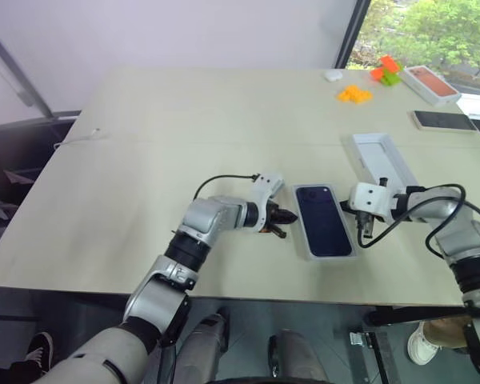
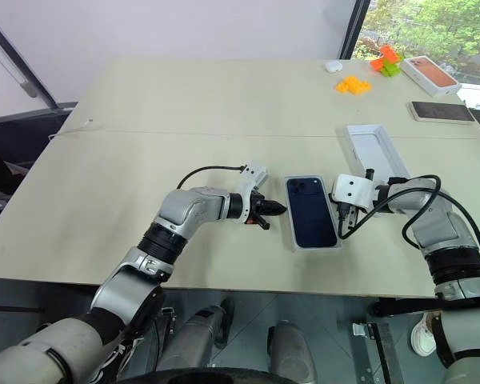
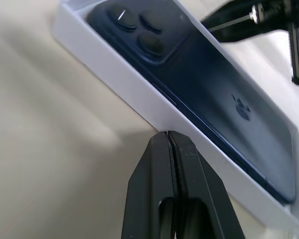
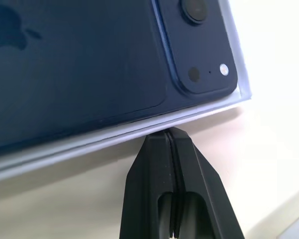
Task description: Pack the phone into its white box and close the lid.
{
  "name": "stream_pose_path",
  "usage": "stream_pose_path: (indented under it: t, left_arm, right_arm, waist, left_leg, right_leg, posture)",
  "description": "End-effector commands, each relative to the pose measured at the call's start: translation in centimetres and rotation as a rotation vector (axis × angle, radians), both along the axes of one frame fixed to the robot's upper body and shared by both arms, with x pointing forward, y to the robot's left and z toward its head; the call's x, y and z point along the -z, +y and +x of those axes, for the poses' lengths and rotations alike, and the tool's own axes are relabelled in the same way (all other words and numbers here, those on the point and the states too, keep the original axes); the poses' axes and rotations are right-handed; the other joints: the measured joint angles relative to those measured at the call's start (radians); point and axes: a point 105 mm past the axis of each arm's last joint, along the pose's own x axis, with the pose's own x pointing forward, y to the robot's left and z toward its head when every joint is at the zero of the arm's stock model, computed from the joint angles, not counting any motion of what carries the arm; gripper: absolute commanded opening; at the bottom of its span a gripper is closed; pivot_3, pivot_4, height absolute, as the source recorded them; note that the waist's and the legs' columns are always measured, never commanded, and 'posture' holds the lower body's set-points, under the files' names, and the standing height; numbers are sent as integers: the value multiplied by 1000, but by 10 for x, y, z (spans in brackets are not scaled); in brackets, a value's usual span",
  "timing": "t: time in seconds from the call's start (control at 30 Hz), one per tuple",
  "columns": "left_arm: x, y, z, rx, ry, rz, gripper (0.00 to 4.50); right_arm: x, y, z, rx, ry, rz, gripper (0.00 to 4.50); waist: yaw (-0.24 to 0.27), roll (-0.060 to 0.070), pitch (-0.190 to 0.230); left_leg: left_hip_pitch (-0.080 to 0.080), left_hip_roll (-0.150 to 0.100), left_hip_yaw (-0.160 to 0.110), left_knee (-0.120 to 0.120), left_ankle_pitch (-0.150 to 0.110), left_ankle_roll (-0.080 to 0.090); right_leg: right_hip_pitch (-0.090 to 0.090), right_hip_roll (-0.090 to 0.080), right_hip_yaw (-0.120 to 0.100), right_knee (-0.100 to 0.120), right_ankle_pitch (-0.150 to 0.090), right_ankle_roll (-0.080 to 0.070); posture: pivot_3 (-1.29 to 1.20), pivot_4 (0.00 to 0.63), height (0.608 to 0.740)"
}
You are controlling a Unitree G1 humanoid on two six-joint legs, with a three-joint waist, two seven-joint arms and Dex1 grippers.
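Between the two grippers, near the front edge of the table (image 1: 144,160), the phone (image 1: 323,219) lies back-up inside the white box (image 1: 303,228), camera bump at the far end. The left gripper (image 1: 282,218) sits on the box's left side with its two black fingers pressed fully together, holding nothing; in the left wrist view its tips (image 3: 167,135) meet the box's outer wall. The right gripper (image 1: 365,226) sits on the box's right side, fingers likewise pressed together and empty; in the right wrist view its tips (image 4: 167,132) sit at the box's rim close to the camera corner. Just beyond the right gripper, the lid (image 1: 382,162) lies hollow side up on the table, apart from the box. Far beyond the right gripper lie a black phone (image 1: 442,120), an orange-topped white box (image 1: 430,83) and orange blocks (image 1: 354,94).
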Motion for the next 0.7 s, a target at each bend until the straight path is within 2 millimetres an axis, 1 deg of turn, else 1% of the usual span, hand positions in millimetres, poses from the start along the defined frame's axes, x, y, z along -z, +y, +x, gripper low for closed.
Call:
stream_pose_path:
  t: [0.03,0.27,0.43,0.47,0.53,0.7]
  left_arm:
    - [-13,-13,-1,38,-46,-33,60]
    - [-17,-15,6,23,-62,-35,60]
    - [-11,-11,10,-12,-52,-20,60]
    - [-11,-11,9,-4,-47,-26,60]
    - [-12,-11,7,10,-51,-36,60]
    - [-18,-3,13,-30,-65,-49,60]
  right_arm:
    - [-11,-4,2,8,-22,1,0]
    - [-13,-5,1,-5,-14,-38,0]
    - [-10,-8,3,7,-18,-57,0]
    - [-10,-7,3,8,-18,-53,0]
    - [-12,-6,5,12,-16,-42,0]
    - [-16,-11,7,15,-18,-75,0]
  waist:
    - [0,0,0]
    - [0,0,0]
    - [-2,0,0]
    - [-2,0,0]
    - [-3,0,0]
    - [-5,0,0]
  left_leg:
    - [0,0,0,0,0,0]
    - [0,0,0,0,0,0]
    - [0,0,0,0,0,0]
    - [0,0,0,0,0,0]
    - [0,0,0,0,0,0]
    - [0,0,0,0,0,0]
  right_leg:
    - [0,0,0,0,0,0]
    - [0,0,0,0,0,1]
    - [0,0,0,0,0,1]
    - [0,0,0,0,0,1]
    - [0,0,0,0,0,1]
    - [0,0,0,0,0,1]
  posture:
    - [0,150,740]
    - [0,150,740]
    - [0,150,740]
    - [0,150,740]
    - [0,150,740]
    - [0,150,740]
